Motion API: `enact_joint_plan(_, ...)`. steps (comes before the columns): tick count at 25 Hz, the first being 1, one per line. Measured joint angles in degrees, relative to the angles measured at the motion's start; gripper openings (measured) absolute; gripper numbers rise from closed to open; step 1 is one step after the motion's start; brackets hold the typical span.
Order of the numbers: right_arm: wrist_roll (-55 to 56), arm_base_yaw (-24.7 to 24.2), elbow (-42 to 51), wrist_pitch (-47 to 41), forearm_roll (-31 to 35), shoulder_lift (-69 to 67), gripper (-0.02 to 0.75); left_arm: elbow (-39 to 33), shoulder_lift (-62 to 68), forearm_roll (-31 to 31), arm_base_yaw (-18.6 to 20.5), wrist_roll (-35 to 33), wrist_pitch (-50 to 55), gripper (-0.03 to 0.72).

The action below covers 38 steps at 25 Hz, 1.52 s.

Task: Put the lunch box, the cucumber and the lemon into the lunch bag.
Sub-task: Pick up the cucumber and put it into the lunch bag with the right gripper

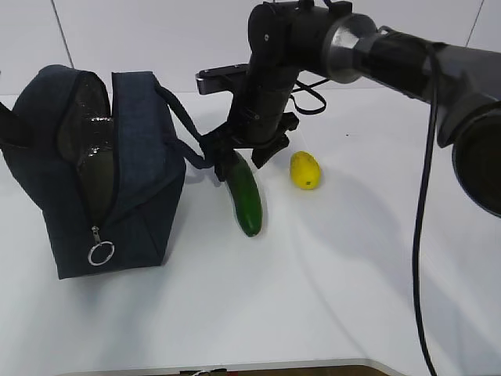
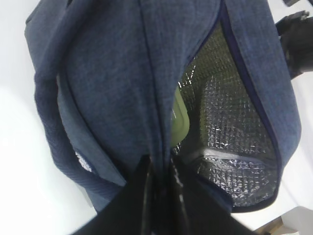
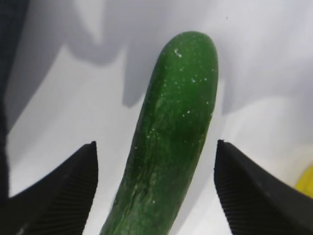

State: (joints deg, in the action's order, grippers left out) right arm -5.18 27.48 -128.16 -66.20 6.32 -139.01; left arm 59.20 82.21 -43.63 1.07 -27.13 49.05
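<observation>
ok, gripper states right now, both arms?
Left gripper: shut on the lunch bag fabric edge at the opening.
Right gripper: open, fingers either side of the cucumber, not gripping yet.

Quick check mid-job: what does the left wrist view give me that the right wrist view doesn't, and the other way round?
Only the left wrist view shows the lunch bag's open mouth with silvery lining, a pale green lunch box edge inside, and the left gripper shut on the bag's fabric edge. Only the right wrist view shows the cucumber lying on the table between the open right gripper's fingers, neither touching it, and a sliver of the lemon at the right edge. Both share the white table and some navy bag fabric.
</observation>
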Motion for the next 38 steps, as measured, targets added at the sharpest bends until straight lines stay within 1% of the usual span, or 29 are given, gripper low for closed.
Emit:
enact_joint_plan(13, 1.0, 0.0, 0.0, 0.8, 0.0, -2.3, 0.582, 0.0, 0.0, 0.0, 0.0, 0.0, 0.0, 0.011)
enact_joint_plan(16, 1.0, 0.0, 0.0, 0.8, 0.0, -2.3, 0.536, 0.0, 0.0, 0.0, 0.0, 0.0, 0.0, 0.011)
enact_joint_plan(21, 1.0, 0.0, 0.0, 0.9, 0.0, -2.3, 0.431, 0.0, 0.0, 0.0, 0.0, 0.0, 0.1, 0.011)
enact_joint_plan(25, 1.0, 0.0, 0.0, 0.9, -0.2, -2.3, 0.380, 0.0, 0.0, 0.0, 0.0, 0.0, 0.1, 0.011)
enact_joint_plan(29, 1.0, 0.0, -0.4, -0.3, -0.7, -2.3, 0.356, 0.0, 0.0, 0.0, 0.0, 0.0, 0.1, 0.011)
enact_joint_plan(32, 1.0, 0.0, -1.7, -2.9, -3.2, -2.3, 0.355, 0.0, 0.0, 0.0, 0.0, 0.0, 0.1, 0.011)
enact_joint_plan(35, 1.0, 0.0, -4.2, -4.0, -5.2, -2.3, 0.355, 0.0, 0.0, 0.0, 0.0, 0.0, 0.2, 0.011)
enact_joint_plan(38, 1.0, 0.0, -7.7, -4.1, -4.8, -2.3, 0.355, 0.0, 0.0, 0.0, 0.0, 0.0, 0.2, 0.011)
